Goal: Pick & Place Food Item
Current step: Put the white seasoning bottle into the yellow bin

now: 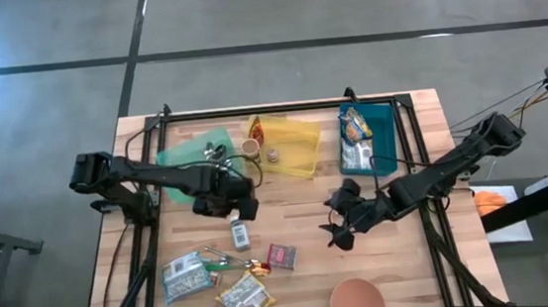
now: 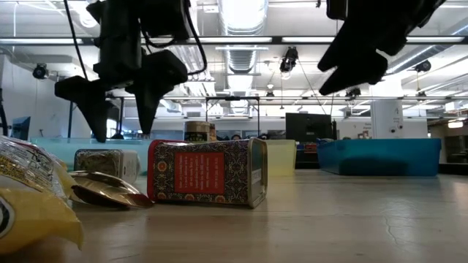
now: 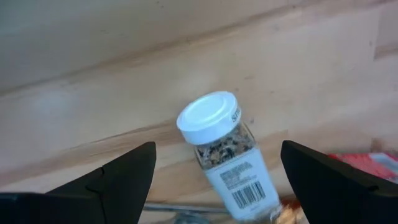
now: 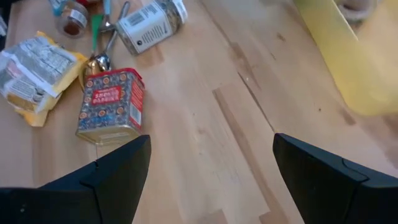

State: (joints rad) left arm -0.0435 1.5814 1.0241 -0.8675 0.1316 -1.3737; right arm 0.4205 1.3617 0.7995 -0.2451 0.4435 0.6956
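Pale wooden bench (image 1: 290,222) of butcher-block planks, ringed by a black frame, on a grey concrete floor (image 1: 272,14) crossed by dark lines. Along the far edge: green tray (image 1: 186,151), yellow tray (image 1: 288,144), teal bin (image 1: 377,135) with packets inside. Toward the near side: spice jar (image 1: 239,234) with a white lid, lying on its side; red paprika tin (image 1: 281,256), also on its side; gold spoon (image 2: 102,191) just beside the tin; snack packets (image 1: 216,283); terracotta bowl (image 1: 357,300) at the near edge.

Left gripper (image 1: 242,208) open wide, holding nothing, hanging directly above the spice jar, clear of it. Right gripper (image 1: 338,222) likewise spread wide and empty, raised over bare wood right of centre, well apart from the tin.

Beyond the bench, seen level: open industrial hall, exposed ceiling ducts, strip lights, a dark monitor in the distance.
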